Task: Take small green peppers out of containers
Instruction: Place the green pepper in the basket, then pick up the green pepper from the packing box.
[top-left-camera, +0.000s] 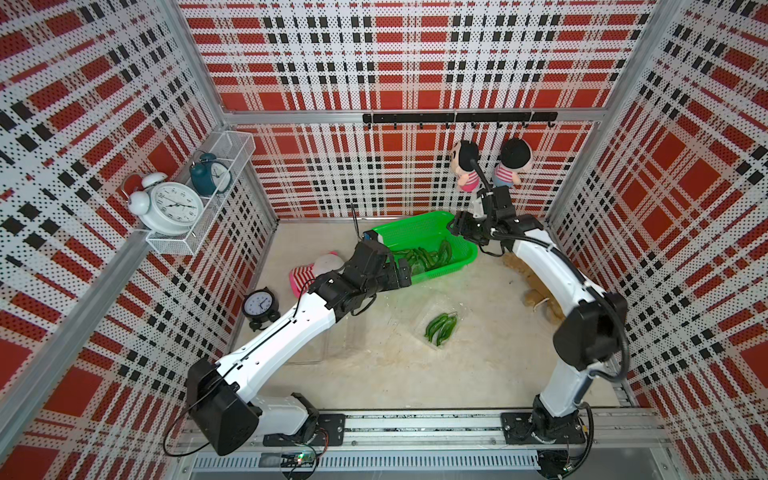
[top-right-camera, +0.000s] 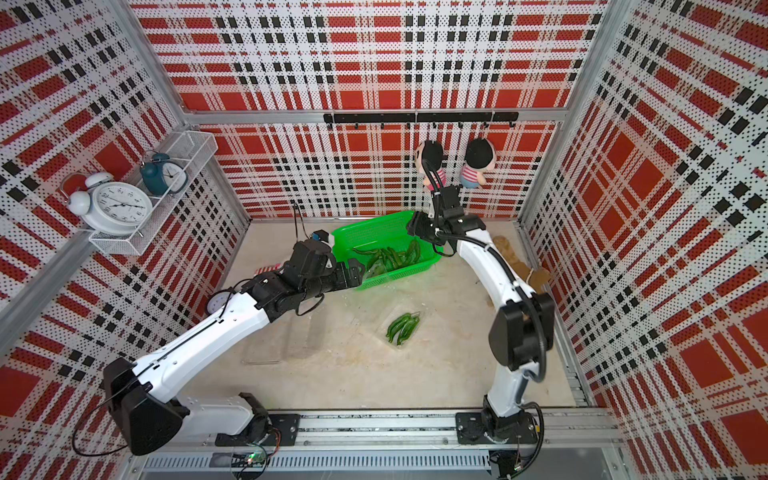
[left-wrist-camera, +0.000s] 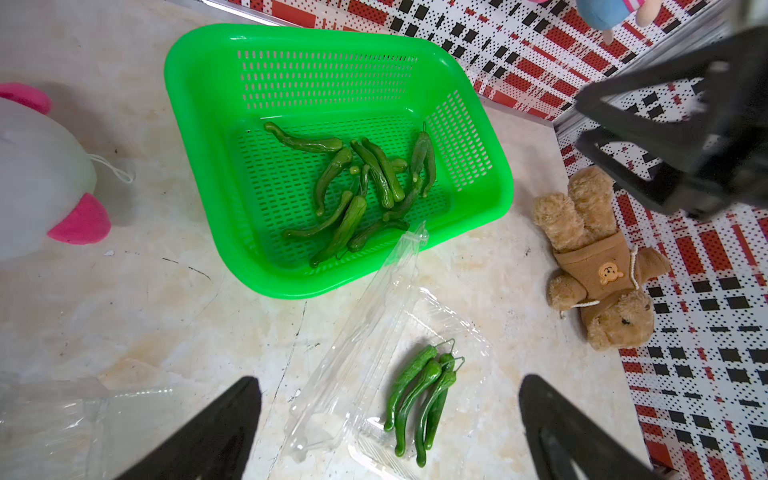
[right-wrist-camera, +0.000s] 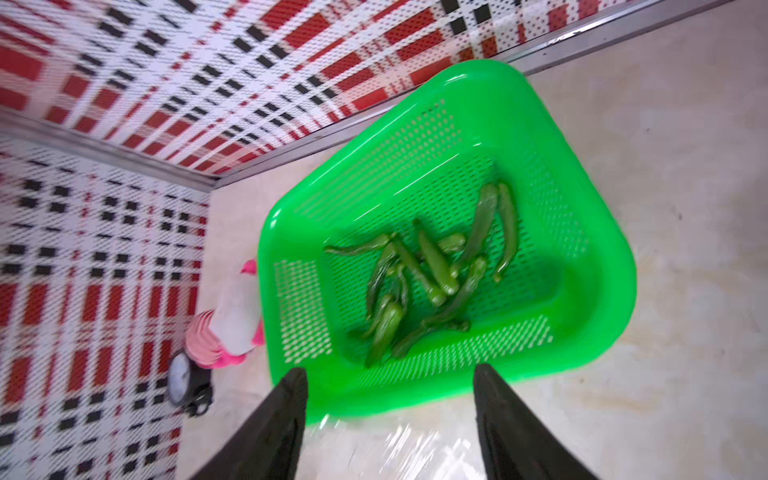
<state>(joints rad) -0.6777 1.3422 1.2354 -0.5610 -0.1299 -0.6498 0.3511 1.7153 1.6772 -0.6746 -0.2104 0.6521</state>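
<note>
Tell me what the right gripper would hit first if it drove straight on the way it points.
Most likely the green basket, at its near wall, or the small green peppers piled just beyond. The right gripper is open and empty; depth is hard to judge.

The left arm (top-left-camera: 286, 328) and right arm (top-left-camera: 540, 270) wear white shells, black joint housings, looping black cables and tapered black fingers (left-wrist-camera: 208, 436).
</note>
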